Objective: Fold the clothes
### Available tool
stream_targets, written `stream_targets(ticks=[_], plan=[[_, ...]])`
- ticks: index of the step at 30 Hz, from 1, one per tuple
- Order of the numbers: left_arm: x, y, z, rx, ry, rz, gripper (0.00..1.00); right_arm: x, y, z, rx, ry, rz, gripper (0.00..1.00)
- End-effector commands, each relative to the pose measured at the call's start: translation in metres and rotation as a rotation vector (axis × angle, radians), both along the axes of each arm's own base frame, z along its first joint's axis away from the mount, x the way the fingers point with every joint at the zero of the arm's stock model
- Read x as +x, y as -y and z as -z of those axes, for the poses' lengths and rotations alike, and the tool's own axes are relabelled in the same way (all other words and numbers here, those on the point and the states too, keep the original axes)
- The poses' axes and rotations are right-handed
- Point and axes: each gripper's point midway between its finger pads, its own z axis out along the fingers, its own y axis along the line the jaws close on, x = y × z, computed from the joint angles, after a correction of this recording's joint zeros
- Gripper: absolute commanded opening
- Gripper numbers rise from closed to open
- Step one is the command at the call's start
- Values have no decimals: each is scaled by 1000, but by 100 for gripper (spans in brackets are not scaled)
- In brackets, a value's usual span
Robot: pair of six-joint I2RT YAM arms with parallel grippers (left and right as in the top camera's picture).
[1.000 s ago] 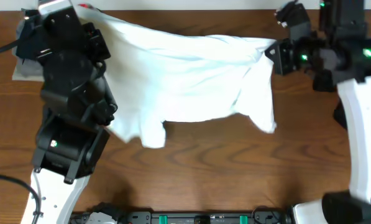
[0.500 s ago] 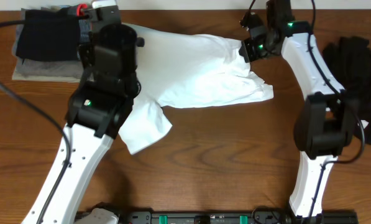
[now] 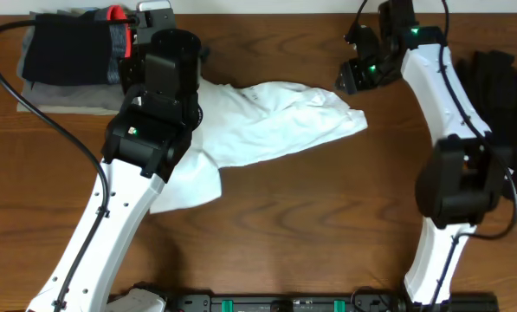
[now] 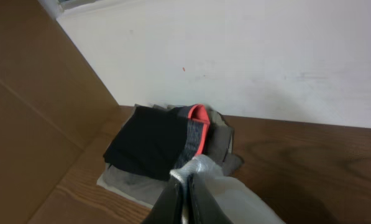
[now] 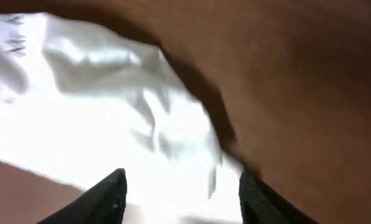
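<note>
My left gripper clamps the white T-shirt, crumpled at far centre; my right gripper, jaws apart, hovers over its right end. I should spread it flat first.

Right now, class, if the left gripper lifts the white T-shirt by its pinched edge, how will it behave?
Probably floppy: the white T-shirt lies in soft crumpled folds, so it should sag from the left gripper. Likely light: the cloth looks thin. Pushed, it would probably bunch, not slide.
</note>
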Motion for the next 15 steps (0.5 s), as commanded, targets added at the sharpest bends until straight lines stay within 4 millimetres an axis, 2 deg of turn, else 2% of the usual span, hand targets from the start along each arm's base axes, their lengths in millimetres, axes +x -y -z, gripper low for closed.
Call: stream_targets(ticks=[1,4,5,7,10,12,15], plan=[[-2,-7,-5,-20,30,-45,6,-18,-22,-26,16,-10,-21,52],[-2,-7,-5,-24,31,-46,6,-41,-34,-10,-9,-112,-7,48],[-2,-7,-5,-24,31,-46,6,-46,-36,-4,-21,-139,18,45],[-2,-7,-5,-24,31,-46,6,-54,-42,8,-40,-180,67,44],[-2,-7,-5,-24,31,-46,6,-58,-34,31,-114,-218,237,38],[-2,-7,-5,-24,31,-46,6,-59,-27,46,-146,-228,339,38],[-2,-7,-5,-24,31,-46,6,-53,-26,64,-124,-211,404,38]])
